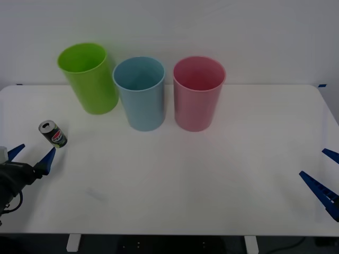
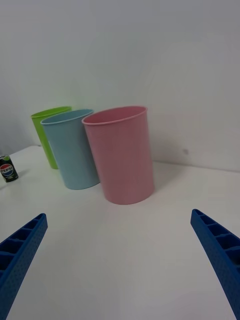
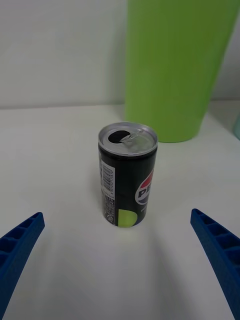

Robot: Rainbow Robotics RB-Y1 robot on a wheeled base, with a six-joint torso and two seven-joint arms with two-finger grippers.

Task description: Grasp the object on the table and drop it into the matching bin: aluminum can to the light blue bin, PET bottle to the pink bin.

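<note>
1. White table (image 1: 212, 185), three bins lined up at 12 o'clock.
2. Your left gripper (image 1: 30, 156) sits spread apart, lined up on the aluminum can (image 1: 53, 133) at 9 o'clock, ungrasped.
3. Right gripper (image 1: 324, 177) waits spread at 3 o'clock.

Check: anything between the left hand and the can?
Nothing visible. The left hand is open, and the upright aluminum can stands on bare white table just ahead of its fingers. The lime green bin stands behind the can.
</note>
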